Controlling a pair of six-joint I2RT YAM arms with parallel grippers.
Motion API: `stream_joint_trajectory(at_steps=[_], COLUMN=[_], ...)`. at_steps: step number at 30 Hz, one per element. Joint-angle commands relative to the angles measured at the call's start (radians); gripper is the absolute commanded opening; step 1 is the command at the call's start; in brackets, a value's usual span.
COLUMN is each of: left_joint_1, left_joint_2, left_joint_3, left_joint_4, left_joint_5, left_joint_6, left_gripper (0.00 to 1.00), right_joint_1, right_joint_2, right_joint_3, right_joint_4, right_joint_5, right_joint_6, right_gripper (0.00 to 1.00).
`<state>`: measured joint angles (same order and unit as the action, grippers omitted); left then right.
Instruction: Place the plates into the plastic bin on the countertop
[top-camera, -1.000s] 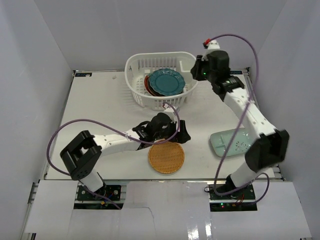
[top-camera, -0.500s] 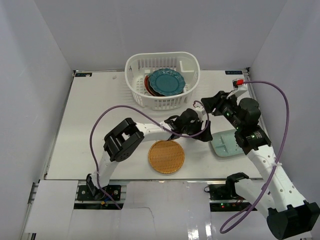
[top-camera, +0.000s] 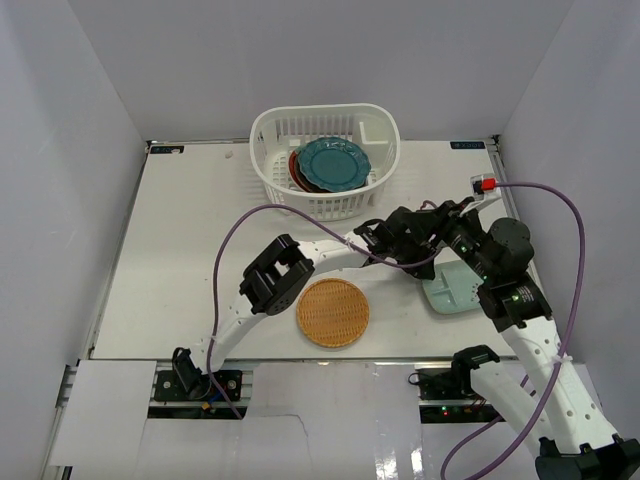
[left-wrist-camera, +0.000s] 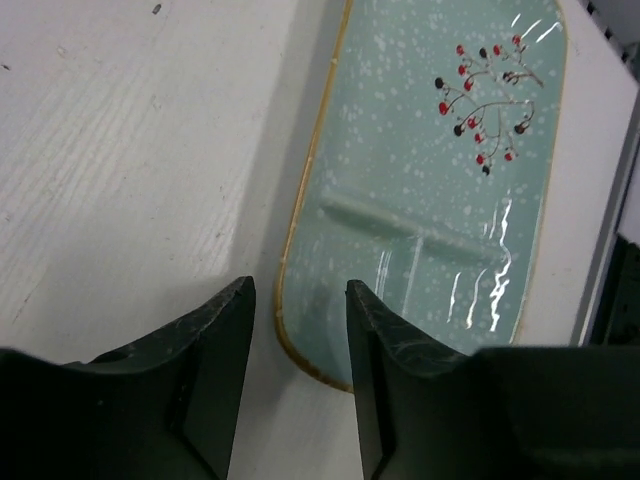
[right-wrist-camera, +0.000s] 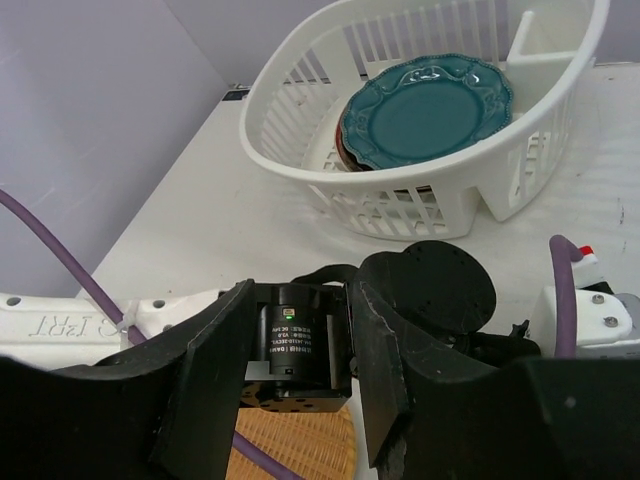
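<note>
The white plastic bin (top-camera: 277, 184) stands at the back of the countertop (top-camera: 190, 230) with a teal scalloped plate (top-camera: 333, 165) on top of a dark red plate (top-camera: 295, 172). A tan woven plate (top-camera: 333, 312) lies near the front edge. A pale mint rectangular plate (top-camera: 462, 290) lies at the right. In the left wrist view my left gripper (left-wrist-camera: 300, 335) is open with its jaws either side of the mint plate's (left-wrist-camera: 430, 190) near rim. My right gripper (right-wrist-camera: 300, 360) is open and empty, hovering over the left wrist. The bin (right-wrist-camera: 300, 160) and teal plate (right-wrist-camera: 430, 110) show beyond it.
Pale grey walls enclose the countertop on three sides. Both arms crowd together at the right (top-camera: 420, 240), with purple cables looping over the table. The woven plate's edge (right-wrist-camera: 300, 450) shows under the left wrist in the right wrist view.
My left arm has swept right from the woven plate to the mint plate. My right arm has swung away from the bin to just above the left wrist.
</note>
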<state>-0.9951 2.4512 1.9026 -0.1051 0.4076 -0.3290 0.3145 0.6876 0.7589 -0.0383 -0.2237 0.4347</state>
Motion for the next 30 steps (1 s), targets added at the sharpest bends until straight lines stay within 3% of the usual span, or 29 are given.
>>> stream_joint_trajectory(at_steps=[1, 3, 4, 8, 14, 21, 30], left_joint_1=[-0.002, -0.002, -0.002, -0.002, 0.001, 0.055, 0.274], left_joint_2=[0.019, 0.015, 0.012, -0.012, -0.182, -0.395, -0.546], left_joint_3=[-0.019, -0.034, -0.042, -0.083, -0.229, -0.289, -0.294], left_joint_4=[-0.1, -0.1, -0.1, -0.09, 0.048, 0.237, 0.383], left_joint_5=[0.042, 0.037, 0.027, -0.004, -0.024, 0.083, 0.18], left_joint_6=[0.053, 0.064, 0.064, 0.068, -0.024, -0.215, -0.441], left_gripper=[0.5, 0.4, 0.26, 0.0, 0.0, 0.0, 0.0], right_joint_1=[0.001, 0.001, 0.0, 0.0, 0.0, 0.001, 0.0], right_joint_2=[-0.013, -0.02, -0.029, -0.043, -0.092, -0.167, -0.212], right_joint_3=[0.014, 0.016, 0.017, 0.036, 0.069, 0.137, 0.165], right_joint_4=[-0.005, -0.006, -0.006, -0.02, -0.048, -0.069, -0.077], right_joint_5=[-0.003, 0.0, 0.003, 0.004, 0.006, 0.027, 0.052], right_joint_6=[-0.016, -0.016, -0.016, -0.014, 0.012, 0.045, 0.048], right_gripper=[0.5, 0.5, 0.5, 0.5, 0.5, 0.54, 0.57])
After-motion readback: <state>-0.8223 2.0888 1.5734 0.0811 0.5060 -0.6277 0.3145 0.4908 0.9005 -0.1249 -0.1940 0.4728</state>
